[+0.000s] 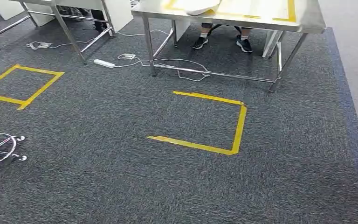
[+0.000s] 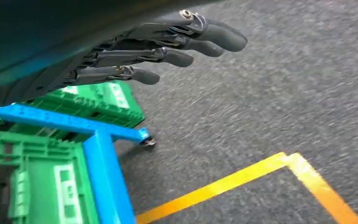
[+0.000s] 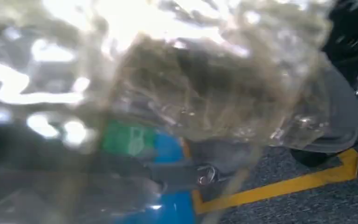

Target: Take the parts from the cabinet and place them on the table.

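Grey carpet [image 1: 121,177], crinkly clear bag [image 3: 191,84], steel table [image 1: 307,21]

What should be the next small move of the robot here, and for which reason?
Probably a walk forward to the steel table. The right wrist view shows a clear plastic bag close in front of the camera, seemingly carried, though the right robot hand is hidden. The left robot hand hangs with nothing in it over the carpet. The table stands ahead, beyond the yellow tape square.

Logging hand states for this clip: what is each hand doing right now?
Left hand: open, fingers extended and apart, holding nothing.
Right hand: cannot tell; a crinkled clear plastic bag lies right before its wrist camera, hiding the fingers.
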Action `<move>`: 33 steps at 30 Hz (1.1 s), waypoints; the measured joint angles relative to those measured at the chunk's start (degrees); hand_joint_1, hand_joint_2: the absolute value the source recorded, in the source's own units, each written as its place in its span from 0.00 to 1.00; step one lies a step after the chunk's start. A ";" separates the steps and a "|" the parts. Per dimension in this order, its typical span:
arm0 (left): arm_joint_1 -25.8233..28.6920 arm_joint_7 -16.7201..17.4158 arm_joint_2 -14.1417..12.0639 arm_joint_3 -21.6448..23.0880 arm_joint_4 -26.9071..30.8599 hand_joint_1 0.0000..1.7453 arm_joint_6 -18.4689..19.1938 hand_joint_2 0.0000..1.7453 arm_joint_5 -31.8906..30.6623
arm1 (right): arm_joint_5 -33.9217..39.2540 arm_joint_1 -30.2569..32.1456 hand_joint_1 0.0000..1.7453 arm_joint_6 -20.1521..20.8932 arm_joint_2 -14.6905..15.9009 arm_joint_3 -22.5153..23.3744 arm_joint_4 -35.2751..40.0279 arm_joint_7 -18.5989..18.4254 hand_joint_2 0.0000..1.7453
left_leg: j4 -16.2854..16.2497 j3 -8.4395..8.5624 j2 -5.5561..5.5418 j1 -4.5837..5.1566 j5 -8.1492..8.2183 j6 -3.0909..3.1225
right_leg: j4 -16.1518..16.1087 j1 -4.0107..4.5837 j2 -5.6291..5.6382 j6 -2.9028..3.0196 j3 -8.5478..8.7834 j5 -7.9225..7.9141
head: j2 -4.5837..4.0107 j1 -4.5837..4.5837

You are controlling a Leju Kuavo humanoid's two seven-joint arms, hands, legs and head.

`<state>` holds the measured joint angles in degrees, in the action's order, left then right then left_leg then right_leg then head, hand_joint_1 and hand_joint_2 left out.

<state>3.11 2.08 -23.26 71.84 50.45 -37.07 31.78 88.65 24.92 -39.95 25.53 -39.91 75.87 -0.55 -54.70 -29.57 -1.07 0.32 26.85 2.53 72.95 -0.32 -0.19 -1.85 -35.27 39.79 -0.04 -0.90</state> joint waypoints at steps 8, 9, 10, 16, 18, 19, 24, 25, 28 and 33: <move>-0.74 -0.22 -0.04 1.14 -0.35 0.00 0.02 0.00 1.16 | 0.00 -0.13 0.00 0.00 -0.07 -0.09 -0.85 0.02 0.00 | -1.19 -1.20 -4.27 -0.37 -0.37 -2.46 | -17.04 -0.53 3.24 0.68 7.93 -8.51 | 0.00 -0.07; -0.74 -0.22 -0.04 1.42 -0.44 0.00 0.02 0.00 1.18 | 0.00 -0.20 0.00 0.00 -0.07 -0.09 -0.90 0.02 0.00 | -1.16 -1.29 -4.85 -0.51 -0.53 -2.90 | -17.05 -0.41 2.61 1.17 7.98 -8.64 | 0.00 -0.13; -0.76 -0.26 -0.11 1.77 -0.55 0.00 0.00 0.00 1.29 | 0.00 -0.21 0.00 0.00 -0.07 -0.09 -0.94 0.00 0.00 | -1.65 -1.37 -4.47 -0.63 -0.21 -3.09 | -17.46 -0.76 1.74 1.86 7.92 -9.07 | 0.00 -0.04; -1.21 -0.33 -0.02 2.49 -0.70 0.00 0.02 0.00 2.25 | 0.00 -0.13 0.00 0.00 -0.13 -0.07 -1.57 0.02 0.00 | -19.06 -8.52 0.41 -0.80 9.07 -4.14 | -17.41 -0.16 -3.01 2.70 7.53 -9.07 | 0.00 -0.57; -1.16 -0.33 -0.04 2.69 -0.85 0.00 0.00 0.00 2.30 | 0.00 -0.33 0.00 0.00 -0.22 -0.07 -1.75 0.02 0.00 | -12.91 -4.95 0.87 -0.77 4.88 -3.84 | -17.40 -0.04 -4.43 2.69 7.67 -8.95 | 0.00 -0.59; -1.22 -0.33 -0.07 2.84 -0.92 0.00 0.00 0.00 2.30 | 0.00 -0.43 0.00 0.00 -0.28 -0.07 -1.82 0.02 0.00 | -8.01 -2.24 1.88 -0.73 2.50 -3.54 | -17.40 0.01 -5.10 2.62 7.89 -8.83 | 0.00 -0.59; -1.48 -0.35 -0.15 3.41 -1.11 0.00 0.00 0.00 2.71 | 0.00 -1.02 0.00 0.00 -0.48 -0.07 -2.12 -0.07 0.00 | -1.79 -0.04 4.02 0.16 1.64 -2.28 | -17.22 0.59 -8.31 1.31 8.78 -8.40 | 0.00 -0.46; -1.43 -0.35 -0.22 3.52 -1.11 0.00 0.00 0.00 2.76 | 0.00 -1.15 0.00 0.00 -0.48 -0.04 -2.14 -0.07 0.00 | -1.22 0.25 3.37 -0.08 1.19 -1.65 | -17.14 0.54 -8.40 0.83 8.84 -8.11 | 0.00 -0.59; -1.87 -0.35 -0.20 3.63 -1.25 0.00 0.00 0.00 3.02 | 0.00 -0.91 0.00 0.00 -0.50 -0.09 -2.32 -0.07 0.00 | -1.02 -0.21 1.60 -0.29 0.70 -0.94 | -8.82 -0.13 -0.67 0.19 4.55 -3.11 | 0.00 -0.13; -2.09 -0.61 0.04 3.96 -1.53 0.00 0.02 0.00 4.18 | 0.00 -0.92 0.00 0.00 -0.52 -0.13 -2.80 -0.15 0.00 | -1.10 -0.25 -2.19 -0.19 0.55 -0.86 | -3.35 -0.33 0.25 -0.03 0.53 -4.95 | 0.00 -0.15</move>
<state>1.02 1.46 -23.21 75.80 48.92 -37.05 35.96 88.65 24.00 -39.95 25.00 -40.04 73.07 -0.70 -55.80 -29.82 -3.26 0.14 27.40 1.67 69.60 -0.65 0.06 -1.88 -34.74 34.84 -0.04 -1.05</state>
